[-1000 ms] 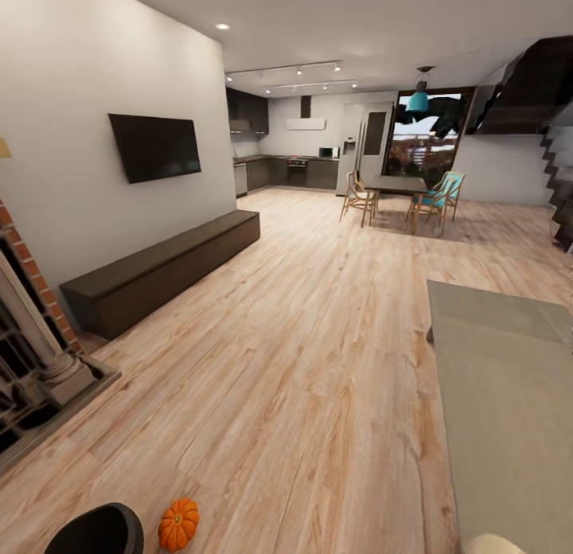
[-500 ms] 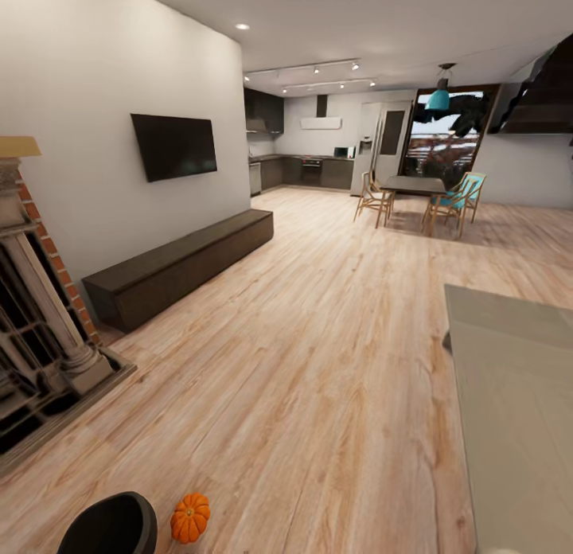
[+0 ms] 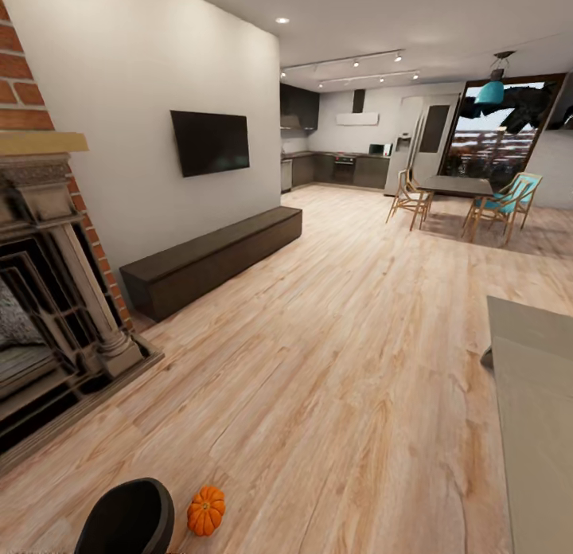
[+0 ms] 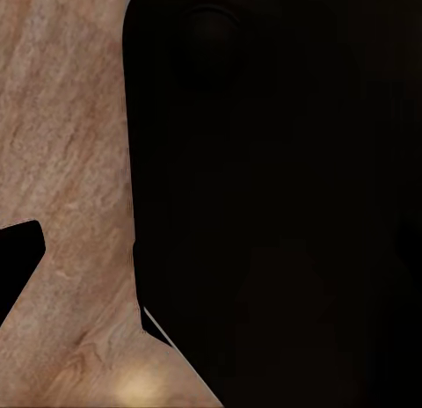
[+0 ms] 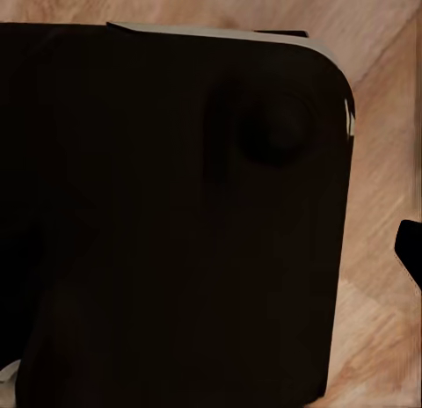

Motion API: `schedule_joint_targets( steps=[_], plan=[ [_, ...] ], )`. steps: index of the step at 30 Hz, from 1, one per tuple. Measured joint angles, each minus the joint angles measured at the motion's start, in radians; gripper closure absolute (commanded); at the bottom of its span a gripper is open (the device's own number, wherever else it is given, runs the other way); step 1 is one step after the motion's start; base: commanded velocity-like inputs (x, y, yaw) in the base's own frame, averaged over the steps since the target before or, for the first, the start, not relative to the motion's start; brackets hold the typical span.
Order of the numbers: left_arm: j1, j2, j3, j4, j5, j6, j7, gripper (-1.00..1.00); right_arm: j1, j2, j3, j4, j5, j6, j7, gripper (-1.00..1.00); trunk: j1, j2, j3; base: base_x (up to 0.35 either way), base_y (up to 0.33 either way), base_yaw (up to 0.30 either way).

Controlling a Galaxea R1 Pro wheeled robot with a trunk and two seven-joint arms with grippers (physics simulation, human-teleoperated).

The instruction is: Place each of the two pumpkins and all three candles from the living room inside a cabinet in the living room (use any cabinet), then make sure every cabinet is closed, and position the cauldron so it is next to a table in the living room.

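With the small orange ribbed pumpkin [image 3: 206, 510] on the wood floor at 11 o'clock, just beside the matte black rounded cauldron [image 3: 127, 520], and the long dark brown cabinet [image 3: 211, 259] at 11 o'clock, I'd square up to the pumpkin before reaching; whether either gripper is wide or narrow, I cannot tell.

A black TV [image 3: 210, 142] hangs on the white wall, and below and left of it stands a brick fireplace [image 3: 48, 299] on the pale wood floor [image 3: 342, 363]. Far beyond the TV is a dark kitchen [image 3: 334, 168], with a dining table [image 3: 454, 186] and what seem to be teal-cushioned chairs [image 3: 501, 208] further right.
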Motion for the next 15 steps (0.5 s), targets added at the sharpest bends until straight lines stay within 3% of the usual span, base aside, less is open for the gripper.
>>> schedule_joint_targets(
  steps=[15],
  plan=[
    [0.000,0.000,0.001,0.000,0.000,0.000,0.000,-1.00,0.000,0.000,0.002,0.000,0.003,0.000,-0.006,-1.00,0.000,0.000,-0.015,0.011,-0.006,0.225]
  ],
)
